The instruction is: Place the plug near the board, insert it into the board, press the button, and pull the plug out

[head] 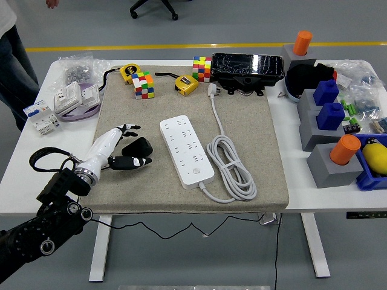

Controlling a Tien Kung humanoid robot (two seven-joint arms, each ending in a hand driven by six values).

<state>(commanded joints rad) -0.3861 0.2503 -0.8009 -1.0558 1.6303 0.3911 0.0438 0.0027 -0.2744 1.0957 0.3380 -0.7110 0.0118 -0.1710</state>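
Note:
A black plug [135, 147] lies on the grey mat [242, 121], left of the white power strip [186, 151]. My left hand [143, 144] comes in from the lower left and straddles the plug. Its fingers [129, 128] are spread on the far side and the thumb lies on the near side, not closed on it. The strip's round button [195, 173] sits near its front end. The plug's thin black cable [151, 232] hangs below the table's near edge.
The strip's own grey cable [233, 164] is coiled to its right. Cube puzzles [144, 84], tape measures [186, 84] and a black box [247, 66] line the mat's far edge. Grey blocks with blue and orange pegs [329, 118] stand at the right. A person [12, 54] stands at the far left.

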